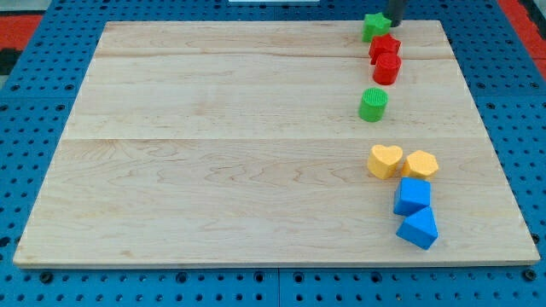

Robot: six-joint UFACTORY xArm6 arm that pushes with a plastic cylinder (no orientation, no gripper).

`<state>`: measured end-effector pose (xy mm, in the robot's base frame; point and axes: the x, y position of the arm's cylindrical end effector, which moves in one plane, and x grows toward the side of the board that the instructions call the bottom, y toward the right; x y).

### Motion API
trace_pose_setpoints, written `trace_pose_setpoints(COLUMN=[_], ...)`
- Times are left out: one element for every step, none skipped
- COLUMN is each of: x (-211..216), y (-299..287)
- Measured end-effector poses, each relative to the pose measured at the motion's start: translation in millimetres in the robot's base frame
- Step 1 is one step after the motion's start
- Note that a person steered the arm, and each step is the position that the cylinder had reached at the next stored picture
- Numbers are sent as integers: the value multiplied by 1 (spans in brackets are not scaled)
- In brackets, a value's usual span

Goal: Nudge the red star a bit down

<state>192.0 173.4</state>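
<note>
The red star lies near the top right of the wooden board. A red cylinder touches it just below. A green star touches it at the upper left. My tip is at the view's top edge, just above and right of the red star and right of the green star. Only the rod's lowest part shows.
A green cylinder stands below the red pair. Lower right lie a yellow heart, a yellow hexagon, a blue cube and a blue wedge-like block. Blue pegboard surrounds the board.
</note>
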Motion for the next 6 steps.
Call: trace_pose_setpoints(x=[20, 23, 25, 27, 28, 69], y=[-16, -50, -66, -85, -17, -21])
